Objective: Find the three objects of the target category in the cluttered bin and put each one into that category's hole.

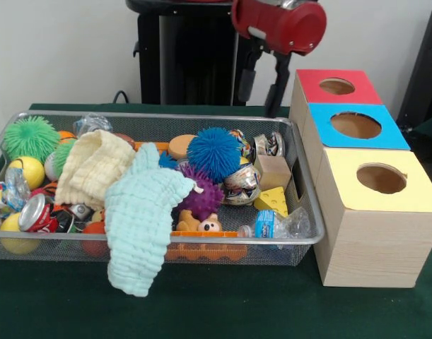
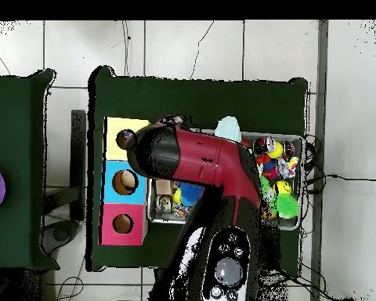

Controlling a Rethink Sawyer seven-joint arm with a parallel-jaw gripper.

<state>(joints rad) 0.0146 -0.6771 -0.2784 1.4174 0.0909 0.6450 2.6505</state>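
A wire mesh bin (image 1: 201, 243) holds a jumble of items. Among them are a blue spiky ball (image 1: 213, 154), a purple spiky ball (image 1: 201, 194) and a green spiky ball (image 1: 30, 138). A cream cloth (image 1: 95, 166) lies over the pile, and a mint cloth (image 1: 141, 219) hangs over the front rim. Crushed cans (image 1: 242, 185), a wooden block (image 1: 273, 171), a cheese wedge (image 1: 272, 201) and a plastic bottle (image 1: 276, 224) lie at the right end. Beside the bin, a wooden box has a red hole (image 1: 336, 86), a blue hole (image 1: 355, 125) and a yellow hole (image 1: 381, 178). The red arm (image 2: 199, 161) stretches over the bin; its black gripper shows.
In the overhead view the arm hides most of the bin (image 2: 297, 141); the mint cloth (image 2: 228, 127) pokes out past its edge. The box's holes (image 2: 124, 182) sit left of the bin there. A red soda can (image 1: 37, 212) and yellow balls (image 1: 28, 169) crowd the bin's left end.
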